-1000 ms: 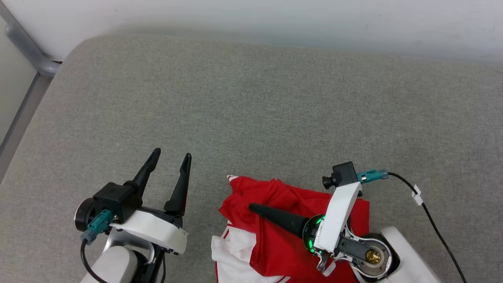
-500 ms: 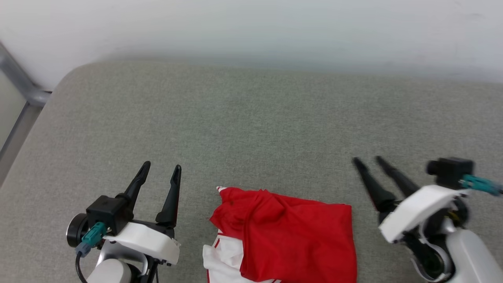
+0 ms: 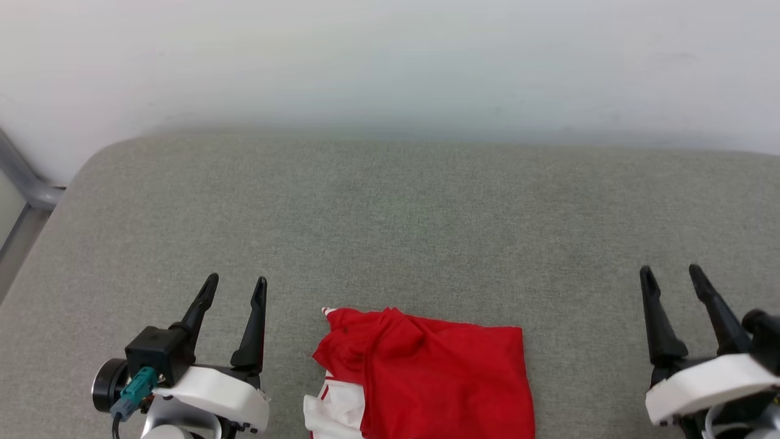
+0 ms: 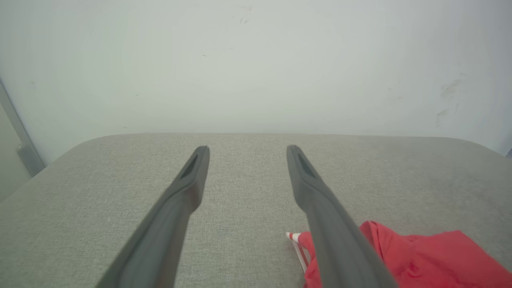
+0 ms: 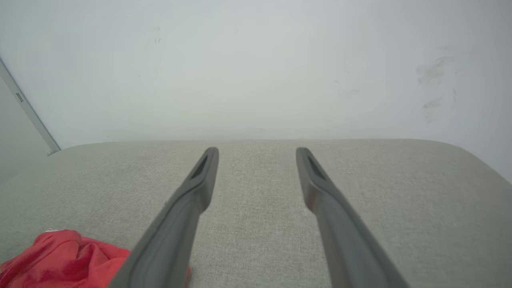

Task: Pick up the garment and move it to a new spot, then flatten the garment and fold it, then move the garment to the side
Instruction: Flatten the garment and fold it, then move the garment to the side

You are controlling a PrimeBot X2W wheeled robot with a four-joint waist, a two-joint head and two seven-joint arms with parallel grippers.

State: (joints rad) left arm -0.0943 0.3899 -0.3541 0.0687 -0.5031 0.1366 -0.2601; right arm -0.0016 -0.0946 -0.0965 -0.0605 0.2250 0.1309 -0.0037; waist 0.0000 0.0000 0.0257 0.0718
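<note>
Folded red garment (image 3: 439, 378) is lying at bottom centre of head frame on grey bench (image 3: 396, 231). Left hand (image 3: 236, 279) is hovering lower left, fingers spread, gripping nothing. Right hand (image 3: 670, 270) is hovering lower right, likewise spread and empty, both clear of cloth.

A wide pad covered in grey-green woven cloth (image 3: 390, 213) spans the foreground, and its far left corner (image 3: 100, 160) is rounded. Behind it rises a plain pale wall (image 3: 390, 55), which meets the pad along a soft, shadowed line. At the left a grey metal rail (image 3: 27, 186) runs slantwise down toward that corner, with what may be a pale panel (image 3: 7, 210) beside it, though the frame edge cuts it short. In the right wrist view, faint dark scuffs (image 5: 434, 70) mark the wall at the upper right.
</note>
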